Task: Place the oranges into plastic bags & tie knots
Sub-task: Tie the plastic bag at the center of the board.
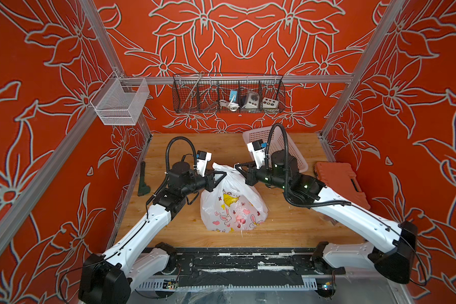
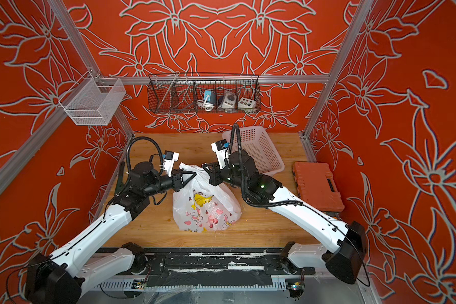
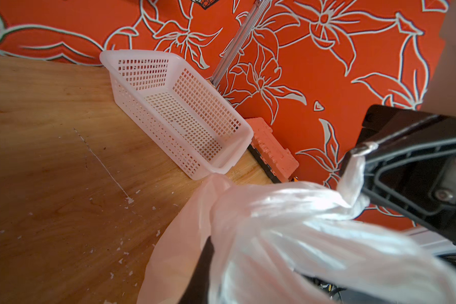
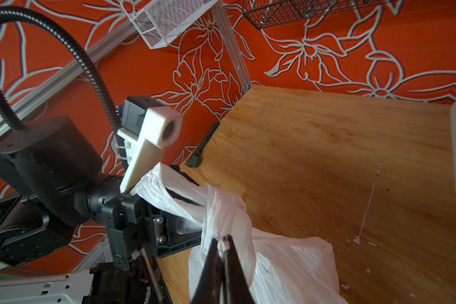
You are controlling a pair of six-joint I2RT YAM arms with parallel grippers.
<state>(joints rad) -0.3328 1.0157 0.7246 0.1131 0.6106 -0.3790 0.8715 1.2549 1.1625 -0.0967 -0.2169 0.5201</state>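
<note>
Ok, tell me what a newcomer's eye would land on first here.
The printed white plastic bag sits bulging in the middle of the wooden table, with the left pincer and right pincer meeting at its twisted handles. An empty white basket stands behind it to the right, and loud red floral walls box everything in.

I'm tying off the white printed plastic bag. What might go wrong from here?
The right gripper pinches only a thin twist of the white printed plastic carrier bag; a hard pull may slip or tear it. The white perforated plastic basket sits close behind that arm; backing off could knock it.
</note>
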